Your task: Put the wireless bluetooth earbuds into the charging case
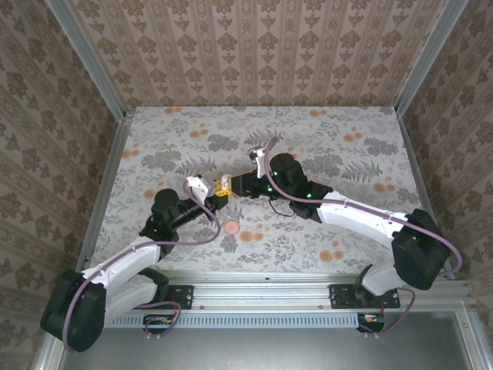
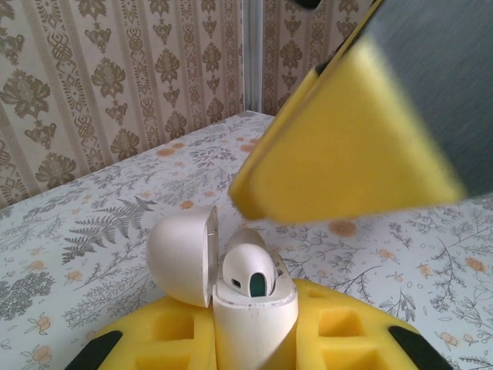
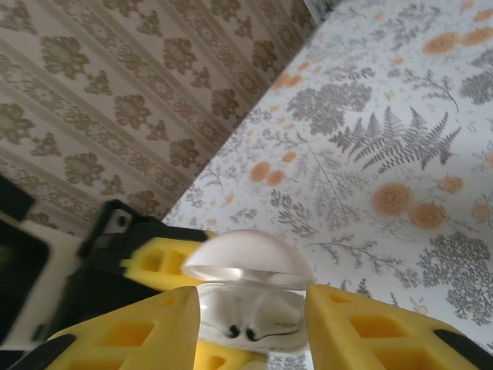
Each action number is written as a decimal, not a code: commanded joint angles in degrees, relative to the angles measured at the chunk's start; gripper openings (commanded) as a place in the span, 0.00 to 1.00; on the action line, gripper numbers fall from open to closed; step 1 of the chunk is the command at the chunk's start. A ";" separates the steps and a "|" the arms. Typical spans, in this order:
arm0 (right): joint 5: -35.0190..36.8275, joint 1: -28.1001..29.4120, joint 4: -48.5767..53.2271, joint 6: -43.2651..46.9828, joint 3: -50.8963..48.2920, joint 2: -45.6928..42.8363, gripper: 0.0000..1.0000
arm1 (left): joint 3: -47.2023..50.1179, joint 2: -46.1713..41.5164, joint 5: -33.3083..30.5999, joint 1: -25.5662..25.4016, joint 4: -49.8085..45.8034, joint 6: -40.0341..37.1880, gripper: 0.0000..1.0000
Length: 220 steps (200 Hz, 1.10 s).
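On my overhead feed the floral table [image 1: 347, 123] is boxed in by patterned walls [image 1: 269, 54]. The one loose item I can see is a small pink disc [image 1: 231, 226], lying on the cloth just in front of where the two grippers meet and apart from both.

The left arm runs from its base at the lower left, forward and to the right. The right arm stretches from the lower right, far leftward across the table with its forearm low. The two tools face each other near the middle.

The left gripper [image 2: 254, 338] is clamped on a white case [image 2: 258, 312], which it holds upright off the table between its yellow pads. The lid [image 2: 179, 262] is hinged open to one side. One earbud [image 2: 248, 270] sits in the case with its rounded end poking up. I cannot tell whether a second one is seated beside it.

The right gripper [image 3: 253, 302] hangs just above the case's open mouth with its jaws parted. On its own camera the yellow fingers [image 3: 146, 331] frame the case either side. I see nothing gripped between them.
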<state>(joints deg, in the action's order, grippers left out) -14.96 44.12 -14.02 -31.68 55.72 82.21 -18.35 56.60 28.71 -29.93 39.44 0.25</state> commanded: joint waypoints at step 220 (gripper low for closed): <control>-35.52 -18.46 17.95 58.14 -0.40 -7.21 0.79 | -4.48 -1.32 13.03 0.18 -1.29 0.27 0.06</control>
<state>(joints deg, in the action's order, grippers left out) -45.45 25.96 -0.45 19.88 51.18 72.03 -20.43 56.38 38.68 -29.91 38.59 0.45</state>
